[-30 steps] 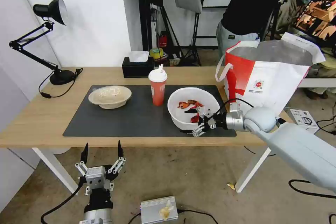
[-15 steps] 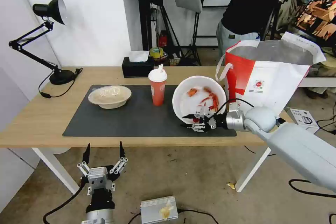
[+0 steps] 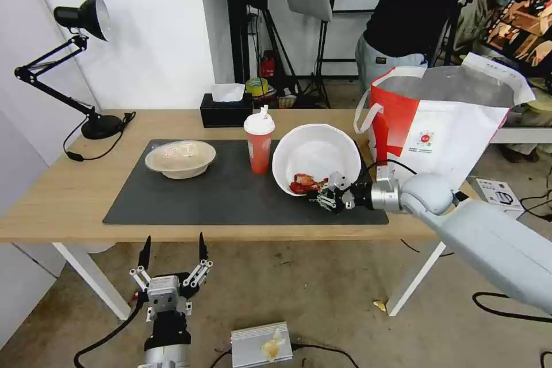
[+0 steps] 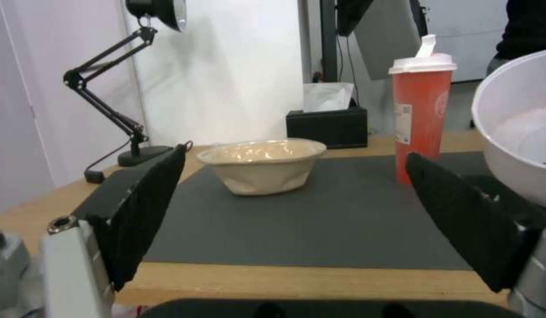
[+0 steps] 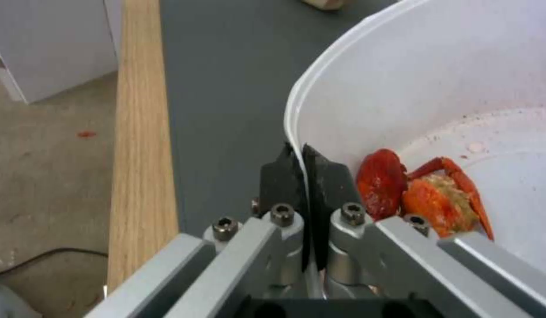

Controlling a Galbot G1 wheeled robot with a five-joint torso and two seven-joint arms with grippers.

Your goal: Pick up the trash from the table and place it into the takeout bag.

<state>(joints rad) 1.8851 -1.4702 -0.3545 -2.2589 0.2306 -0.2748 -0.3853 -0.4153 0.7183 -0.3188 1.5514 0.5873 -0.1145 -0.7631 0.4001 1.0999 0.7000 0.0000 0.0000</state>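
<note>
Three items of trash are counted on the table (image 3: 69,195): one white bowl (image 3: 313,158), one red cup (image 3: 259,144) and one beige bowl (image 3: 180,158). The white bowl is held tipped steeply on its side over the right end of the grey mat (image 3: 218,195), its opening turned toward the robot, with red shells (image 3: 303,183) gathered at its low edge. The right gripper (image 3: 329,198) is seen at that low rim, its two black fingers (image 5: 325,174) clamped together on the bowl's wall, one inside and one outside. The cup is noted upright on the mat just left of the white bowl, white lid on. The beige bowl is noted farther left on the mat, well apart from the cup. One bag (image 3: 448,126) is recorded standing open at the table's right end, just beside the tipped bowl. The left gripper (image 3: 171,250) is held low in front of the table's near edge, fingers spread wide apart and holding nothing.
</note>
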